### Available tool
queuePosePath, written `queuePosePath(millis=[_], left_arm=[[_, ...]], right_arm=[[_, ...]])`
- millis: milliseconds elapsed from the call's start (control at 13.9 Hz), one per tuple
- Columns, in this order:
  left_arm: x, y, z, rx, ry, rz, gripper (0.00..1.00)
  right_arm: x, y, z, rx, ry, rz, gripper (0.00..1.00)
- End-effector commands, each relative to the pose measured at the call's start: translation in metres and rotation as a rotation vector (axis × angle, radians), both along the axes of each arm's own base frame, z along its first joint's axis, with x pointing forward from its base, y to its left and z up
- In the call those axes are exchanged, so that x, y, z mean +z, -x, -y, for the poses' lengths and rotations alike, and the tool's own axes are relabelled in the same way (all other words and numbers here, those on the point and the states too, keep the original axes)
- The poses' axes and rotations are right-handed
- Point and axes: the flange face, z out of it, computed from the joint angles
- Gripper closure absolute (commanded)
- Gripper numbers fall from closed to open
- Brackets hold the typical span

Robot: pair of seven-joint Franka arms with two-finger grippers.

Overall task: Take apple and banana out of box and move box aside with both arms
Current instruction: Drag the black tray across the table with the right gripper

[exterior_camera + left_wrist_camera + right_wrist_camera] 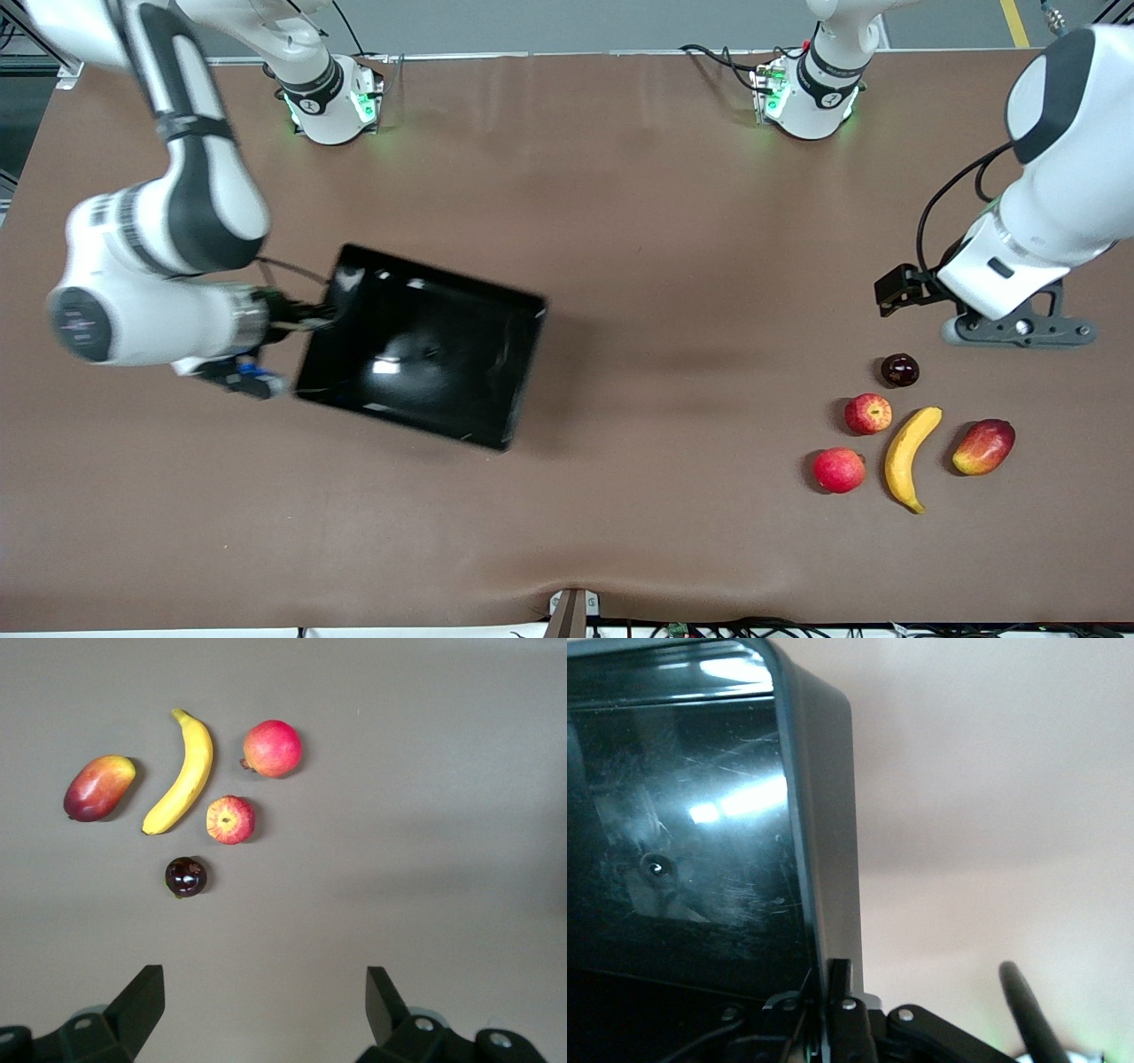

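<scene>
Glossy black box [425, 354] — low walls, scuffed, gripped by right hand [321, 317].

A glossy black plastic box [425, 346] mirrors overhead lights, fine scratches marking its floor. The brown surface [620, 221] looks matt and smooth. The banana [908, 456] has a soft sheen.

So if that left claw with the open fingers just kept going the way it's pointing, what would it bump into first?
Probably bare table. The left claw points down at the brown top, fingers open; the dark round fruit lies just off its line, so depth makes this a guess.
</scene>
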Motion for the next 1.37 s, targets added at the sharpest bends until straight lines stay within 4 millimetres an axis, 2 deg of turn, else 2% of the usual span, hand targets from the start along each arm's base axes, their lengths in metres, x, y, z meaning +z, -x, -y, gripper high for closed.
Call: queuePosePath(millis=[0,144,216,360,503,575,719,791,1223,1295], left_arm=[[0.025,0.009,-0.005,0.02,0.008,0.004,0.0],[0.04,0.01,-0.014,0.028,0.004,0.0,0.0],[0.046,0.012,-0.016,0.026,0.0,0.005,0.0],[0.056,0.019,-0.008,0.021,-0.017,0.019,0.0],[0.065,0.025,-0.02,0.05,-0.036,0.018,0.0],[0.068,0.027,-0.019,0.047,-0.041,0.022,0.0],[0.071,0.032,-0.014,0.038,-0.045,0.024,0.0],[0.068,0.035,-0.019,0.048,-0.049,0.015,0.0],[0.077,0.044,-0.044,0.107,-0.003,0.018,0.0],[0.075,0.043,-0.047,0.111,0.0,0.015,0.0]], right_arm=[[-0.026,-0.009,0.058,0.057,-0.032,0.059,1.0],[-0.041,-0.004,0.129,-0.004,-0.033,0.043,1.0],[-0.045,0.0,0.156,-0.003,-0.03,0.046,1.0],[-0.062,0.012,0.204,0.027,-0.039,0.067,1.0],[-0.087,0.023,0.245,0.062,-0.049,0.118,1.0],[-0.101,0.027,0.263,0.085,-0.052,0.137,1.0],[-0.13,0.037,0.289,0.123,-0.078,0.13,1.0],[-0.142,0.042,0.298,0.138,-0.094,0.121,1.0],[-0.187,0.057,0.326,0.224,-0.143,0.124,1.0],[-0.188,0.057,0.328,0.221,-0.144,0.123,0.72]])
